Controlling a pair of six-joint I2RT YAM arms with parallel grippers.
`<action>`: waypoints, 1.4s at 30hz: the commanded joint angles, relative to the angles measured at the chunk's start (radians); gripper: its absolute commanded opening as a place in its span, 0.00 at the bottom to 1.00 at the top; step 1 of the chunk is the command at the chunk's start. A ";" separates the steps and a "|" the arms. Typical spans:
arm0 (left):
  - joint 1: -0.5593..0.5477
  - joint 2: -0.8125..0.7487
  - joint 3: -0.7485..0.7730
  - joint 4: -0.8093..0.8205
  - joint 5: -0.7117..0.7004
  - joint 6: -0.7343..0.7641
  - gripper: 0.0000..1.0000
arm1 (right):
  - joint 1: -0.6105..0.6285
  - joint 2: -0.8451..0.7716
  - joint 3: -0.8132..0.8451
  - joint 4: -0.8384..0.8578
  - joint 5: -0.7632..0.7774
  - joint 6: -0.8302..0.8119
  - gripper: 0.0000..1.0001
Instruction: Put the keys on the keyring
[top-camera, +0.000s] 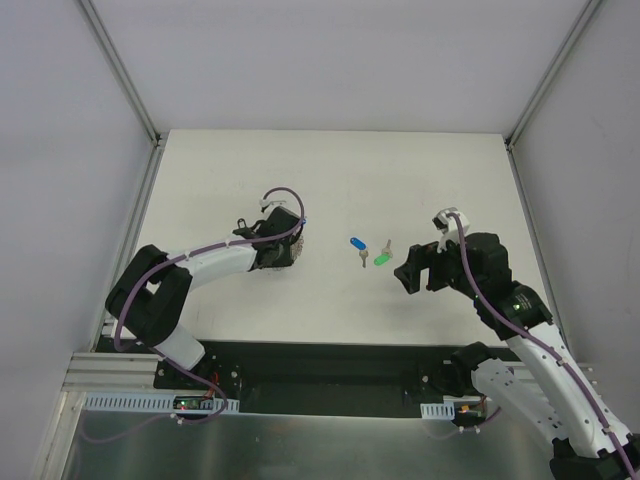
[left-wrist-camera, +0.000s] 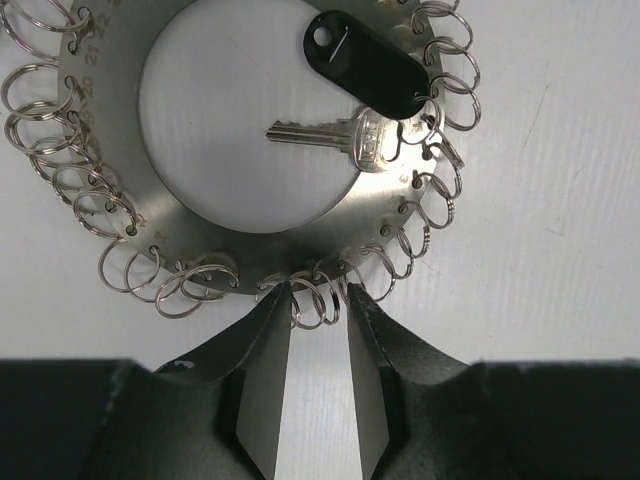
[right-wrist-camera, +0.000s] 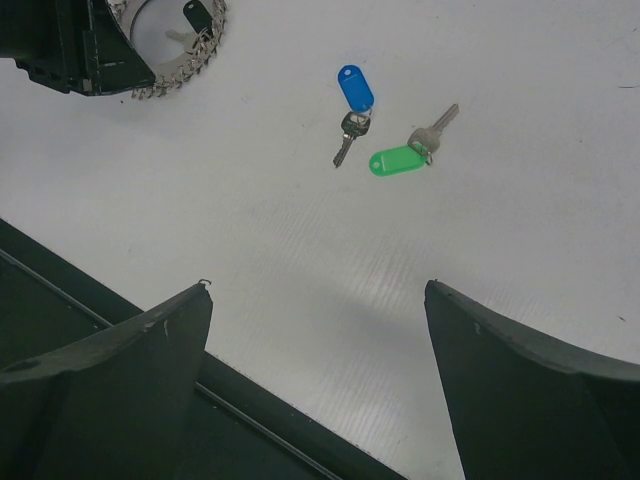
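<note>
The keyring is a wide silvery disc with many small split rings along its rim. My left gripper is part open at its near rim, a few split rings between the fingertips. In the top view this gripper covers most of the ring. The two keys lie loose on the white table, one with a blue tag and one with a green tag; they also show in the top view as blue tag and green tag. My right gripper is wide open and holds nothing, just right of the green-tagged key.
A key with a black tag hangs from the ring's rim and lies across its central hole. The black strip along the table's near edge runs under the right arm. White walls enclose the table on three sides.
</note>
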 joint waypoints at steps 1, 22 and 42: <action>-0.022 0.003 0.042 -0.051 -0.062 0.032 0.29 | 0.006 -0.002 -0.006 0.018 0.006 0.004 0.91; -0.074 0.047 0.117 -0.137 -0.140 0.078 0.13 | 0.012 -0.011 -0.017 0.002 0.007 -0.015 0.91; -0.076 0.079 0.140 -0.171 -0.108 0.065 0.13 | 0.012 0.014 -0.007 -0.004 -0.002 -0.053 0.91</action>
